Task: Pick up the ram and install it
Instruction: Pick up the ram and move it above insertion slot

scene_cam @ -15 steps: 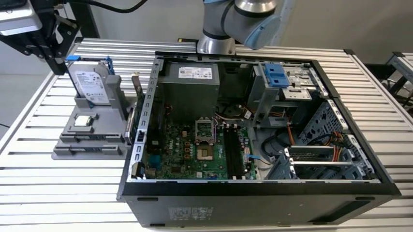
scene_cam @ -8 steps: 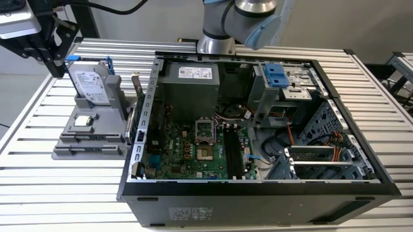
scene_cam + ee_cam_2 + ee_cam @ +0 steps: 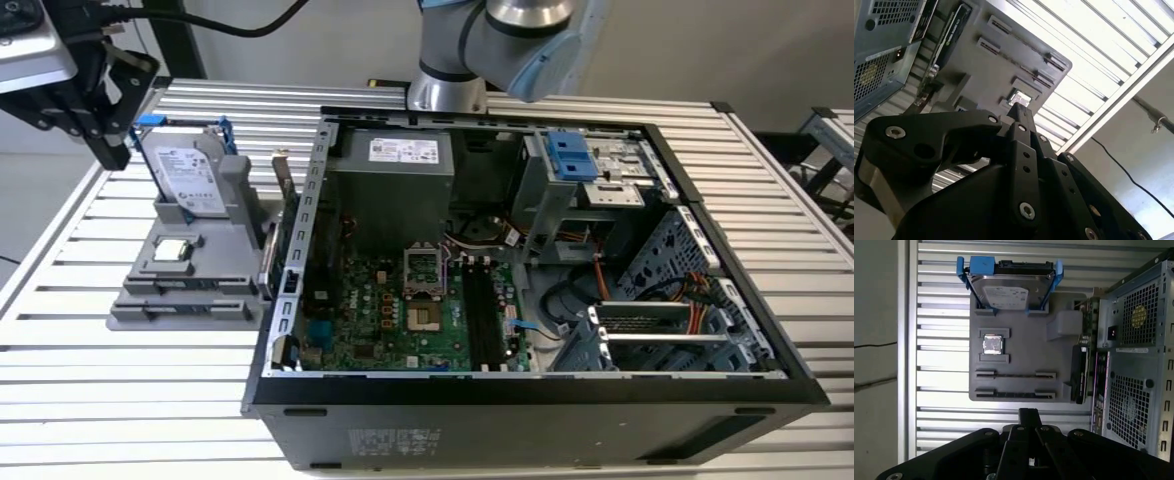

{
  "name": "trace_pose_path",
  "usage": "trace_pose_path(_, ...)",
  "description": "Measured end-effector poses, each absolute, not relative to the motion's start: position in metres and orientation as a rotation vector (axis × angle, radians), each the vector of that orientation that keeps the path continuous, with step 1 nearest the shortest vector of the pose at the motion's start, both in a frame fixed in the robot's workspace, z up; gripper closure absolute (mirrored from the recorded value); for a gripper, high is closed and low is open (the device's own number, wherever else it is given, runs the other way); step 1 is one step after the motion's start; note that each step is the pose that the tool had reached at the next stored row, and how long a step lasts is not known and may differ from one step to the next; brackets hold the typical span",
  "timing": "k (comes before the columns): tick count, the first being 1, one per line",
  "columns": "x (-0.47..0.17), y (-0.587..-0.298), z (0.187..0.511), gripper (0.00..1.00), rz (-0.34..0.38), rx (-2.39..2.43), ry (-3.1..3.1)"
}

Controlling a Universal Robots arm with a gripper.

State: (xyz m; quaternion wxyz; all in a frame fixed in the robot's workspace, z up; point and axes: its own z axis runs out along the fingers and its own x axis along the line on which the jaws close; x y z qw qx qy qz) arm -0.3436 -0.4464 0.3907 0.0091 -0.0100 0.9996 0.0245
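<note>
Hovering beside hard drive (image 3: pixel 187 176), jaws closed together.

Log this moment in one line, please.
black gripper: hovering beside grey plastic parts holder | fingers: shut, nothing held | silver hard drive and square silver processor chip: in holder

No legible print on anything.

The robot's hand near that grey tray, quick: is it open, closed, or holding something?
Hand: closed, with its fingers together and nothing seen between them. It hangs near the grey holder.
</note>
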Motion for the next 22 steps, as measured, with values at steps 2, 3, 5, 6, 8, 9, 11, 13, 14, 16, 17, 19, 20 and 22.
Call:
trace_pose_path(2,-0.3436,-0.4485,0.3906,1.0,0.077,-0.034,3.122)
trace_pose_path(3,-0.3436,-0.4486,0.3906,1.0,0.077,-0.034,3.122)
trace_pose_path(5,-0.3436,-0.4486,0.3906,1.0,0.077,-0.033,3.122)
trace_pose_path(6,-0.3436,-0.4487,0.3906,1.0,0.077,-0.033,3.122)
trace_pose_path(8,-0.3436,-0.4489,0.3906,1.0,0.077,-0.033,3.122)
trace_pose_path(9,-0.3436,-0.4489,0.3906,1.0,0.077,-0.033,3.122)
trace_pose_path(11,-0.3436,-0.4492,0.3906,1.0,0.077,-0.034,3.122)
trace_pose_path(13,-0.3436,-0.4493,0.3906,1.0,0.077,-0.033,3.122)
trace_pose_path(14,-0.3436,-0.4493,0.3906,1.0,0.077,-0.034,3.122)
trace_pose_path(16,-0.3436,-0.4494,0.3907,1.0,0.077,-0.033,3.122)
trace_pose_path(17,-0.3436,-0.4494,0.3906,1.0,0.077,-0.034,3.122)
trace_pose_path(19,-0.3436,-0.4495,0.3906,1.0,0.077,-0.033,3.122)
trace_pose_path(20,-0.3436,-0.4495,0.3906,1.0,0.077,-0.034,3.122)
trace_pose_path(22,-0.3436,-0.4495,0.3906,1.0,0.077,-0.036,3.122)
